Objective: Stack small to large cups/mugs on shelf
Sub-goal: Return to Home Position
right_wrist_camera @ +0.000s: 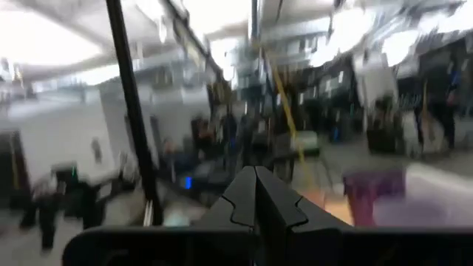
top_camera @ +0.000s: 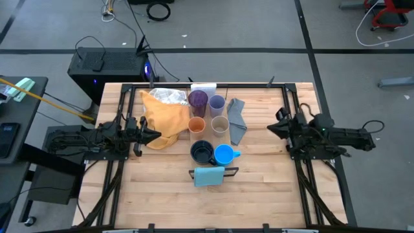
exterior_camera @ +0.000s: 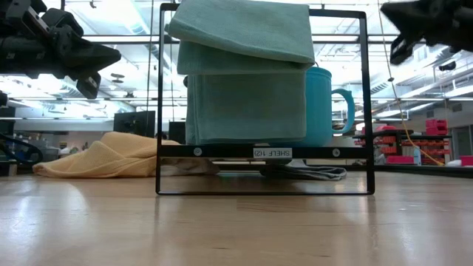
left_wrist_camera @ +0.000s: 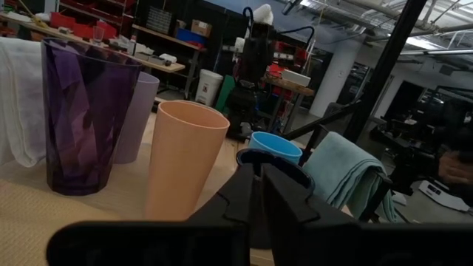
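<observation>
Nearest the front of the bench (top_camera: 168,194), a light-blue cloth (exterior_camera: 244,81) draped over a black frame (exterior_camera: 160,111) masks almost everything in the low view. The bright blue mug (exterior_camera: 321,103) and the yellow and grey cloths show past it. From above, the shelf (top_camera: 209,138) carries three pairs: navy mug (top_camera: 202,153) beside the blue one, then orange cup (top_camera: 196,124) and beige cup (top_camera: 220,125), then dark purple tumbler (top_camera: 198,100) and lavender cup (top_camera: 217,103).

The left end effector (top_camera: 149,134), fingers together and empty, hangs over the edge of the yellow cloth (top_camera: 162,116). If it dipped it could snag that cloth and drag it into the orange cup just beside it. The right end effector (top_camera: 275,127), likewise closed on nothing, is well clear beyond the grey cloth (top_camera: 237,120). The plank itself is mostly covered.
</observation>
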Controlling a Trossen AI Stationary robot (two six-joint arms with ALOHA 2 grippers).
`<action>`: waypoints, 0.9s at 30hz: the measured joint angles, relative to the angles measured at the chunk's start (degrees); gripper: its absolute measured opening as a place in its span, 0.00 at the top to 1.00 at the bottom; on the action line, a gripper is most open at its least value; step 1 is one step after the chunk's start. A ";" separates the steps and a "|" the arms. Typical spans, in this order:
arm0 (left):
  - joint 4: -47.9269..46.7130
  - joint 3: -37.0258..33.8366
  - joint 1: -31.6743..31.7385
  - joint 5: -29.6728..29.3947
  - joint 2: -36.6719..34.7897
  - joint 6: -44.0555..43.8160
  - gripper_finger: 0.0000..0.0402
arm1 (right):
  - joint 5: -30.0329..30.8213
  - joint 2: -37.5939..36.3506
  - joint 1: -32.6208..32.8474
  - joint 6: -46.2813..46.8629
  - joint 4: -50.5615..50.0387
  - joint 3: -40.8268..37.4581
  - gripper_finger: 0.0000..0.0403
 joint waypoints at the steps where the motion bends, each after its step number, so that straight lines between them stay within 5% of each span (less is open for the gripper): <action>1: 0.00 0.00 0.02 0.00 0.00 -0.04 0.91 | -0.29 -0.01 0.05 0.03 -2.28 0.00 0.97; 11: 0.00 -0.02 0.00 0.00 0.00 -0.02 0.94 | -1.01 -0.02 0.03 -0.61 -9.79 -0.22 0.98; 21: 0.00 -0.02 0.02 0.00 0.00 -0.04 0.92 | -0.97 0.00 -0.13 -0.26 1.58 -5.64 0.98; 27: 0.00 -0.02 0.02 0.00 0.00 -0.01 0.91 | -3.13 0.00 -0.10 1.11 -6.35 -5.73 0.97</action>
